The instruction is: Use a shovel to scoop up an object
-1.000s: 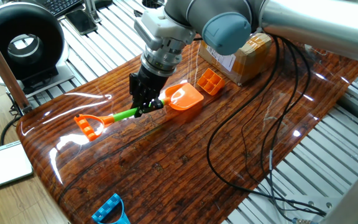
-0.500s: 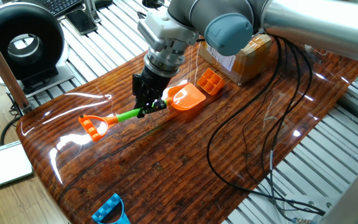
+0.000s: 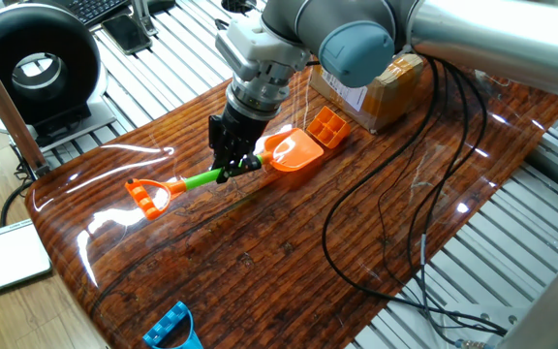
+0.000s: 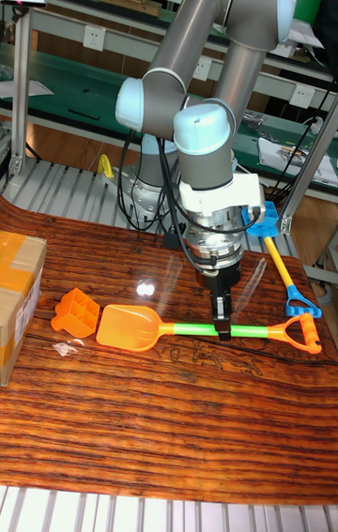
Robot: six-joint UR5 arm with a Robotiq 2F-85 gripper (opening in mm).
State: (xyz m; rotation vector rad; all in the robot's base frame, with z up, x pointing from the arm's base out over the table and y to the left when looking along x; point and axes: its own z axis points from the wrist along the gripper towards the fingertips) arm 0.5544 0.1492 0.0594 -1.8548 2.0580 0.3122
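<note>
Two black fingers of the gripper (image 4: 223,329) pinch the green shaft of the toy shovel (image 3: 223,174) (nearer the blade than the loop). Its orange blade lies flat on the wooden table (image 3: 289,262), its tip just beside the orange compartment block (image 3: 328,127).

The desk (image 3: 289,242) is dark, streaky wood grain under a glossy coat that throws white glare. The shovel (image 3: 223,173) and the gridded object (image 3: 328,127) look like smooth, shiny plastic. The box (image 3: 381,92) is matt brown cardboard. The arm's shell (image 4: 221,16) is smooth grey metal.
</note>
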